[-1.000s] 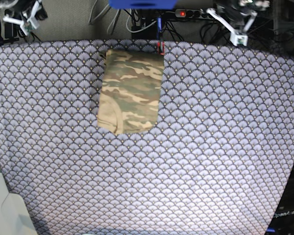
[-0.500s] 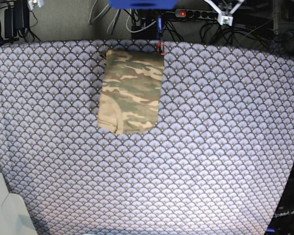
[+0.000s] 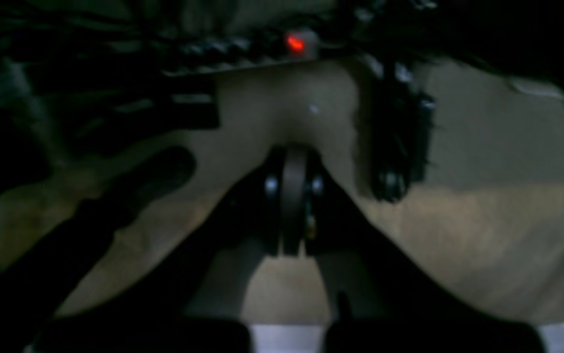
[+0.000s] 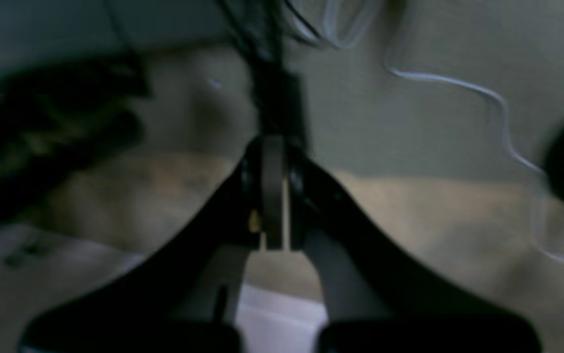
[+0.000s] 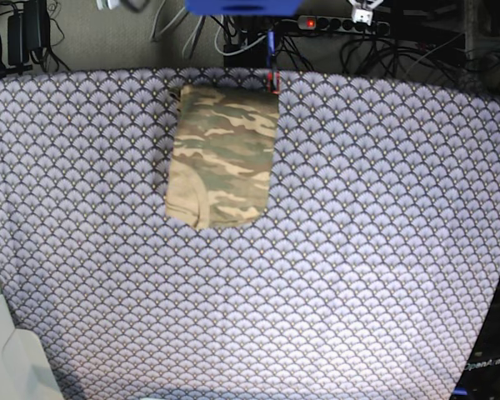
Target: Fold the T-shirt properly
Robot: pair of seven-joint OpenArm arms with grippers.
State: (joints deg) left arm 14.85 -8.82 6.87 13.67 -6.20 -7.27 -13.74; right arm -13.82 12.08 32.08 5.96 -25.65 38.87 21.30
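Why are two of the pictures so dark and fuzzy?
Left wrist view: dim and blurred, only a red light glowing. Right wrist view: also dim and out of focus. Base view: bright and sharp, the T-shirt clear, the tablecloth edges curved by the lens.

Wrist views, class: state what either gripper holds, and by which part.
Nothing. Left gripper and right gripper are shut on nothing; the folded camouflage-print cloth T-shirt lies free.

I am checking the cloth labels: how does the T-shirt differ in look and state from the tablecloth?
The T-shirt has a camouflage print of tan, olive and brown; the tablecloth has a lavender-grey fan-scale pattern. The T-shirt is folded into a compact rectangle; the tablecloth lies spread out flat. The T-shirt is far smaller and rests on the tablecloth. Both are soft cloth.
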